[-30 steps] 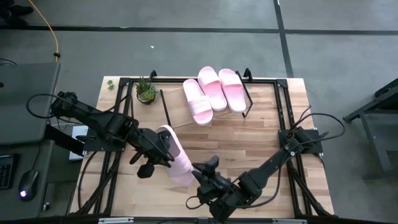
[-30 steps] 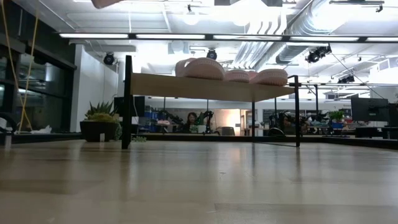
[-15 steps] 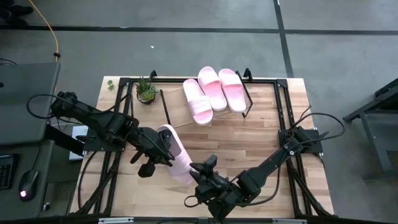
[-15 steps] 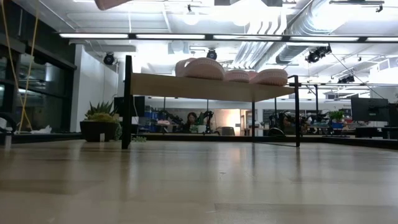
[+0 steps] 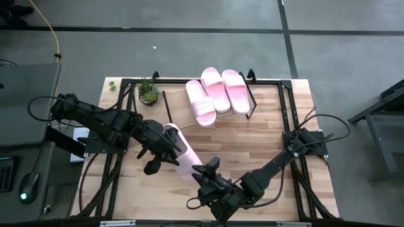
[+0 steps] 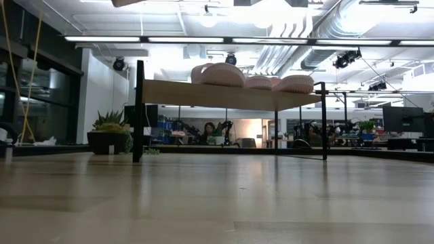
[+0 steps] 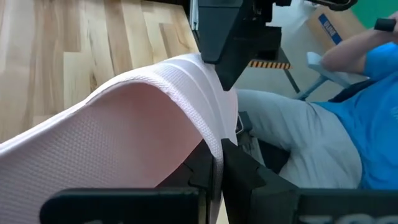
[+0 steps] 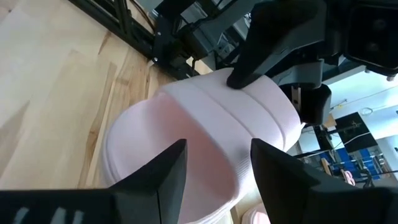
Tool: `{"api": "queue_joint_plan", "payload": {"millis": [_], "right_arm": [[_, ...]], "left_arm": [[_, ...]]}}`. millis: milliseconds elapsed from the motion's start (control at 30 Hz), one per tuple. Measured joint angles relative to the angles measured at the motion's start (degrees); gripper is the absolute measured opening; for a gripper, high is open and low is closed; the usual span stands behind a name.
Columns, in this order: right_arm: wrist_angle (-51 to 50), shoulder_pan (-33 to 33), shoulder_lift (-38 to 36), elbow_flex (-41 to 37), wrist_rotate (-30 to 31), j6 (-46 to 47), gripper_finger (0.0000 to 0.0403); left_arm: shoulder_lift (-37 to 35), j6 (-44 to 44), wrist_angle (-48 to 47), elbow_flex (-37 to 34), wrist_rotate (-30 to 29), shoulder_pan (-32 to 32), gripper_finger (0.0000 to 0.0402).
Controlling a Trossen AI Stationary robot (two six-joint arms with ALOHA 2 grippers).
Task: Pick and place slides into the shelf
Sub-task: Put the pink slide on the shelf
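Observation:
One pale pink slide (image 5: 183, 157) hangs in the air over the near-middle of the table, and its sole edge (image 6: 129, 2) shows at the top of the low view. My left gripper (image 5: 165, 150) is shut on it from the table's left. My right gripper (image 5: 203, 175) is open at the slide's near end, with a finger (image 8: 166, 171) on either side of the strap's edge. Three more slides (image 5: 216, 89) lie side by side, sole down, on the slanted wooden shelf (image 5: 180, 113) at the far edge. My left gripper pinches the slide's wide strap at its edge (image 7: 208, 134) between the two fingers (image 7: 239, 171), coming at a slant from the table's left. The slide is lifted clear of the table and tilted, its length slanting from far-left to near-right. My right gripper: I cannot tell whether its fingers touch the strap.
A small potted plant (image 5: 148, 91) stands left of the shelf at the far edge. The shelf's black frame legs (image 6: 139, 112) stand on the table. A seated person (image 7: 336, 112) is beyond the table's near edge. Bare wood lies between the shelf and the arms.
My left gripper has carried the slide a little toward the table's right and far edge and slightly up. The slide has turned, its near end swinging right, closer to my right gripper, which has kept nearly still.

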Motion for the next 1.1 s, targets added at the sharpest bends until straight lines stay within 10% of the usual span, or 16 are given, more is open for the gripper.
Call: {"api": "queue_joint_plan", "payload": {"millis": [1100], "right_arm": [[-1.4, -2.9, 0.0, 0.0, 2.8, 1.6, 0.0163]], "left_arm": [[0.0, -1.6, 0.5, 0.0, 1.0, 0.0, 0.0012]]}}
